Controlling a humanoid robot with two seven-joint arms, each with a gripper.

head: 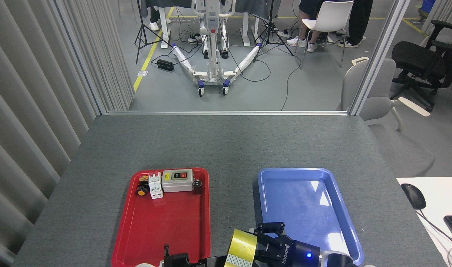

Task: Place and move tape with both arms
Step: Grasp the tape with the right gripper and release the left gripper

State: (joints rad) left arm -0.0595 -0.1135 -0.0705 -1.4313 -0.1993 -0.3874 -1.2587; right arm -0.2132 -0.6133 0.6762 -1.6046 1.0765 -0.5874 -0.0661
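The yellow tape [241,245] stands on edge at the bottom of the head view, over the gap between the two trays. My left gripper [220,260] comes in low from the bottom edge, mostly cut off, its black fingers on the roll's lower left side and holding it up. From the right, my right gripper [262,241] with its blue light reaches the roll's right side. Its fingers [271,226] are mostly closed, one above and one below the roll's edge, and I see no firm clamp.
The red tray [162,230] on the left holds a grey switch box [177,180], a white breaker [155,185] and an orange push button [141,191] at its far end. On the right lies the blue tray [303,200]. A mouse [413,195] sits on a white desk far right.
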